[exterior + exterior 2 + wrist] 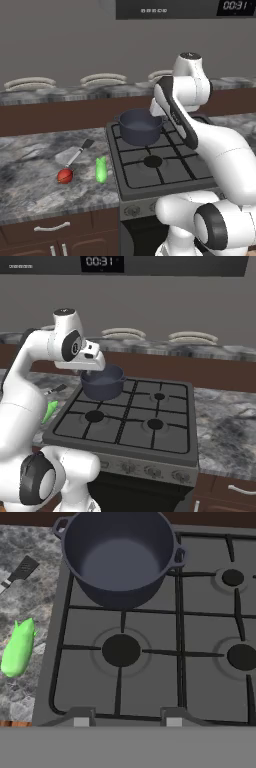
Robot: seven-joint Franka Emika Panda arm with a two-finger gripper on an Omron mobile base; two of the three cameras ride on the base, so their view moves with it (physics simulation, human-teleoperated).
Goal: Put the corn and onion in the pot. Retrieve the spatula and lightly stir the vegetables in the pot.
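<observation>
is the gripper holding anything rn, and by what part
Nothing is held: the gripper is open over the stove, and the corn, onion and spatula lie on the counter.

Open stove front, small things on the worktop to the left

We see the pot [120, 557] standing open-mouthed on the rear left burner of the stove [150, 662], with the three other burners bare. Left of the stove on the worktop [30, 185], the corn [101, 169], onion [65, 175] and spatula [75, 154] lie close together, the onion by the spatula's handle; bare worktop lies in front of them.

Spatula [20, 572] handle running beyond frame edge
</observation>
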